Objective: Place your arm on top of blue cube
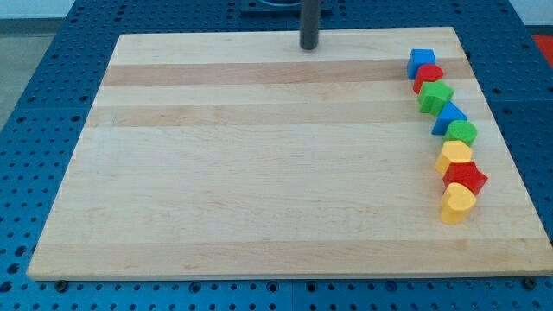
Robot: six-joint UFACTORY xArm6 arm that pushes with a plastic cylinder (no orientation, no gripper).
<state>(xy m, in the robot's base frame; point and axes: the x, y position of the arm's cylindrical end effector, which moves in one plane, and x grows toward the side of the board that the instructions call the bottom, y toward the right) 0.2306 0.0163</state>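
Note:
The blue cube (422, 61) sits at the view's top right, at the head of a curved line of blocks on the wooden board (259, 173). My tip (309, 47) stands near the board's top edge, well to the left of the blue cube and apart from every block. Below the cube in the line come a red block (429, 77), a green star (435, 97), a second blue block (449, 117), a green block (462, 132), a yellow block (454, 156), a red star (466, 178) and a yellow heart (457, 204).
The board lies on a blue perforated table (52, 86). The line of blocks runs close to the board's right edge.

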